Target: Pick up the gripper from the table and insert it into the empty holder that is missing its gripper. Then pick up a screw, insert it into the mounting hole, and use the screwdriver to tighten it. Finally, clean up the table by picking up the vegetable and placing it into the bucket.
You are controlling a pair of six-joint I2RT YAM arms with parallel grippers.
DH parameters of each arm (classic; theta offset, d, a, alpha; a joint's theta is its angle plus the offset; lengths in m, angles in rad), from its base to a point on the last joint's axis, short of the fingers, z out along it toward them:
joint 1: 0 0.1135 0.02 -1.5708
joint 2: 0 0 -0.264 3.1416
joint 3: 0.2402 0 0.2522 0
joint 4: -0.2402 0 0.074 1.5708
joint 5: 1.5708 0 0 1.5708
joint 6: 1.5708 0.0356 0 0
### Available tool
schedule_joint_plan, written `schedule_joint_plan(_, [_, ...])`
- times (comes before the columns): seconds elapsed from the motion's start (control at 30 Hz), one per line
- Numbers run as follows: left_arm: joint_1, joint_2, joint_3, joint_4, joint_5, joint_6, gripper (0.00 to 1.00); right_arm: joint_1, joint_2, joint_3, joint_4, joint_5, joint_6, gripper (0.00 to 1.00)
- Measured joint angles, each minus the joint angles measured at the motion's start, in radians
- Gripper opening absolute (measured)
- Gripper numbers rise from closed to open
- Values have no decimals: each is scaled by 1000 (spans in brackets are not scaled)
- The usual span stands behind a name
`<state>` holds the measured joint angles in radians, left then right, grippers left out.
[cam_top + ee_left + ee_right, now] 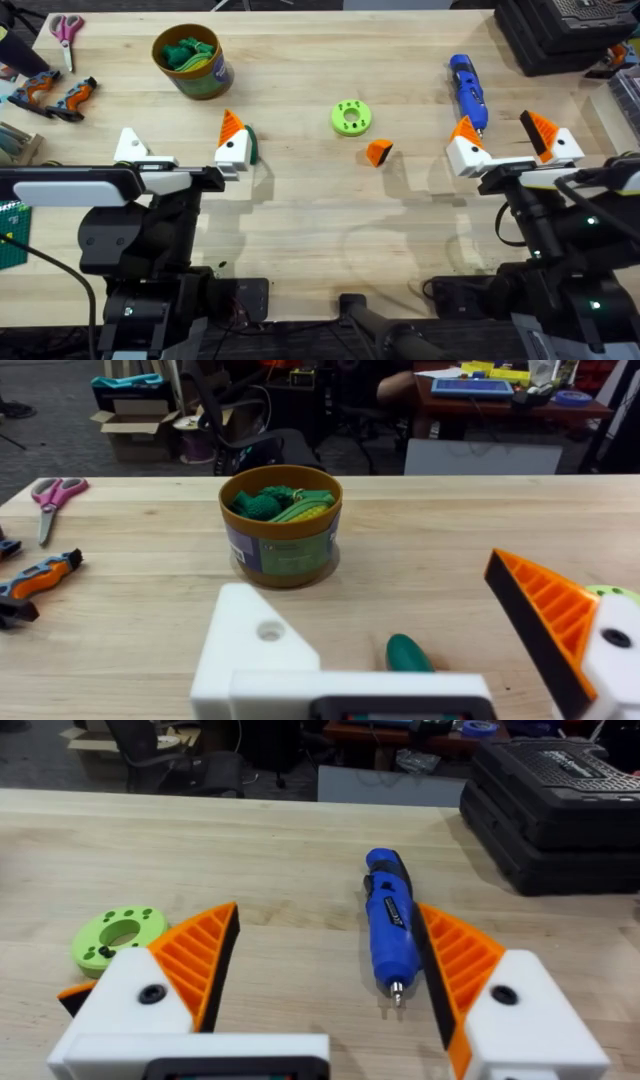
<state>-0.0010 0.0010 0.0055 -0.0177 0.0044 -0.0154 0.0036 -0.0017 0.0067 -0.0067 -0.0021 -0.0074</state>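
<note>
We count one loose orange gripper on the table, just beside one lime-green disc, one blue screwdriver, one bucket holding green toys, and one dark green vegetable. We see three orange wedges mounted on white blocks, and one bare white holder on the left gripper. Its fingers are spread wide and hold nothing; from the left wrist the vegetable lies between them. The right gripper is equally wide apart and empty, with the screwdriver lying between its two orange pads in the right wrist view. The screwdriver's long axis runs away from the robot, its metal tip pointing back toward the right arm. The bucket sits at the table's far left, near scissors and pliers.
</note>
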Motion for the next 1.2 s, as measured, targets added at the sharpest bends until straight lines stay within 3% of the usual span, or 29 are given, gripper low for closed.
schedule_joint_plan(0.43, [0, 0, 3, -11, 2, 0, 985, 0, 0, 1, -3, -2, 0, 991])
schedule_joint_plan(0.57, [0, 1, 66, -198, 3, 24, 985, 0, 0, 20, -40, -2, -12, 991])
schedule_joint_plan(0.7, [0, 41, 199, -348, 3, 43, 985, 0, 14, 100, -162, -6, -24, 990])
schedule_joint_plan(0.9, [0, 266, 451, -510, 3, 53, 985, 0, 149, 286, -299, -7, -27, 991])
schedule_joint_plan(1.2, [0, 794, 875, -854, 3, 42, 985, 0, 574, 652, -559, -14, -28, 992])
